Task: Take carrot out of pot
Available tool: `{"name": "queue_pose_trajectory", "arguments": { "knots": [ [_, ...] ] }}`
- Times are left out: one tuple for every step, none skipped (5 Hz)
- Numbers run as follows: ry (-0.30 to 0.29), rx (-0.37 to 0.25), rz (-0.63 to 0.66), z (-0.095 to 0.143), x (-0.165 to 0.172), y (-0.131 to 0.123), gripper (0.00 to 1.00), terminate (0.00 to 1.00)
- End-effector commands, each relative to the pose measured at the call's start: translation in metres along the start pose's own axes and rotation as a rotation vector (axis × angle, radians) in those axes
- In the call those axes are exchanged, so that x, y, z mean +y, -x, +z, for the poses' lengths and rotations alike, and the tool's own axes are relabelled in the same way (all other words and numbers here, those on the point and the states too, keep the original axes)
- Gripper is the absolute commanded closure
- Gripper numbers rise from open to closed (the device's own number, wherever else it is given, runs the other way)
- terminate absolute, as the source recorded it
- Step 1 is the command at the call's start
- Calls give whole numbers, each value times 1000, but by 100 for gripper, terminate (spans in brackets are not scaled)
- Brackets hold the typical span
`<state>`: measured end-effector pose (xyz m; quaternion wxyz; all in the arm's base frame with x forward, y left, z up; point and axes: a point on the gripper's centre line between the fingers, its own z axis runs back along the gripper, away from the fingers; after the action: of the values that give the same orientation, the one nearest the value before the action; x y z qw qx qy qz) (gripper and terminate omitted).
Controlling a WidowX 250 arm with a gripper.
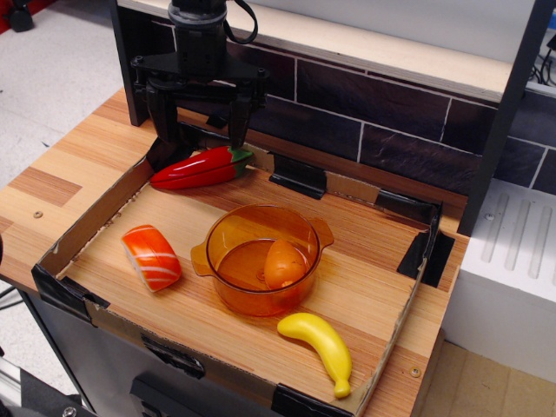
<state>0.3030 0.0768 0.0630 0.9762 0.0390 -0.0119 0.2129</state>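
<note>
The amber-orange translucent pot (263,258) with two small side handles stands in the middle of the cardboard-walled tray. The small orange egg-shaped carrot (284,263) lies inside it, toward the right of the pot's floor. My gripper (202,135) hangs at the back left, well above and behind the pot. Its two black fingers are spread apart and hold nothing. They straddle the air just above a red pepper.
A red chili pepper (201,168) lies at the back left under the gripper. A striped salmon sushi piece (151,257) sits left of the pot. A yellow banana (319,348) lies at the front right. Low cardboard walls (87,221) ring the wooden tray. A dark tiled wall (391,113) stands behind.
</note>
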Motion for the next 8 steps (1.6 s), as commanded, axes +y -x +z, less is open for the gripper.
{"name": "queue_pose_trajectory", "arguments": {
  "knots": [
    [0, 0, 0, 0, 0, 0, 0, 0],
    [18, -10, 36, 16, -7, 11, 0, 0],
    [58, -21, 82, 26, -13, 21, 0, 0],
    [63, -30, 100, 35, -24, 41, 0, 0],
    [59, -23, 147, 38, -33, 63, 0, 0],
    [75, -37, 132, 29, -42, 78, 0, 0],
    [102, -27, 169, 14, -48, 76, 0, 0],
    [110, -53, 197, -1, -54, 76, 0, 0]
  ]
}}
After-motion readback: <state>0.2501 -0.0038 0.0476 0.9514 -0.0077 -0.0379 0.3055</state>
